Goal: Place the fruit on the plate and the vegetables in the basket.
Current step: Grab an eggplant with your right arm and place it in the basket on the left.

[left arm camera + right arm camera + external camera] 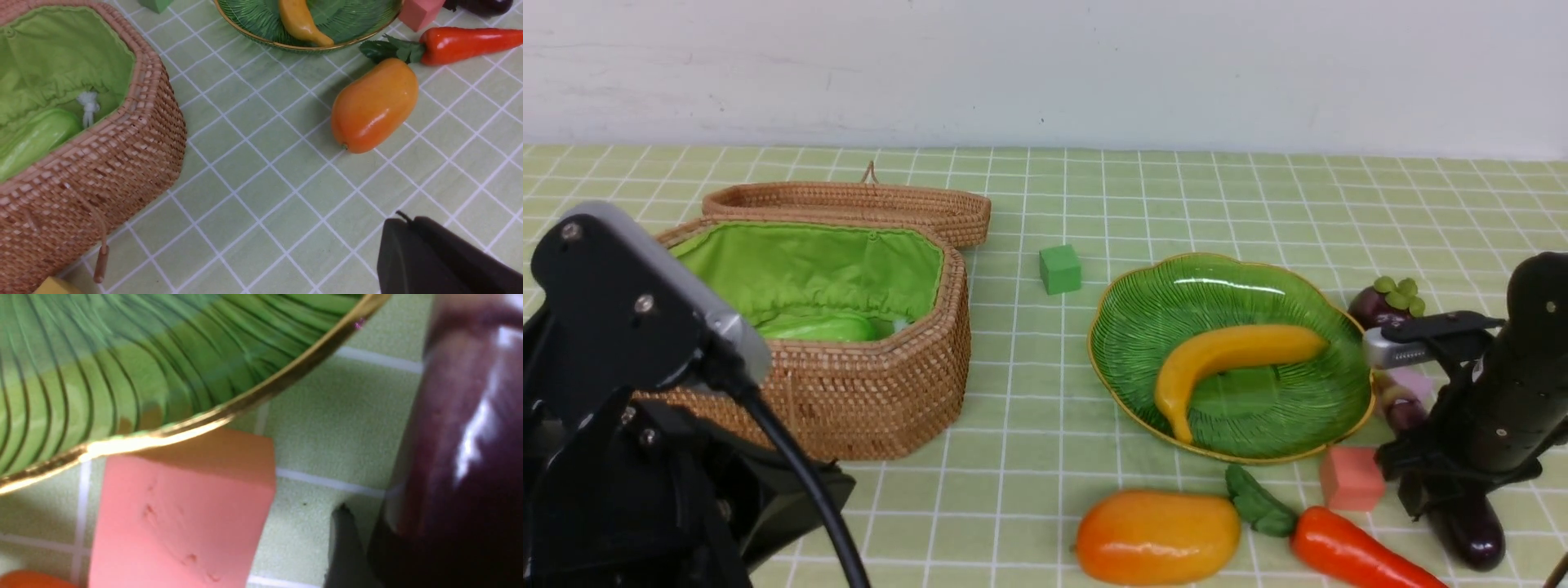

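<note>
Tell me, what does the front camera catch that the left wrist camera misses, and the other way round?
Only the front view: the mangosteen, the basket's open lid and the right arm.

Only the left wrist view: a yellow block by the basket's wall, and a toggle cord hanging down that wall.

Both: the basket holding the gourd, the plate with the banana on it, the mango, the carrot, the pink cube and, only as a sliver at the wrist picture's edge, the eggplant.
</note>
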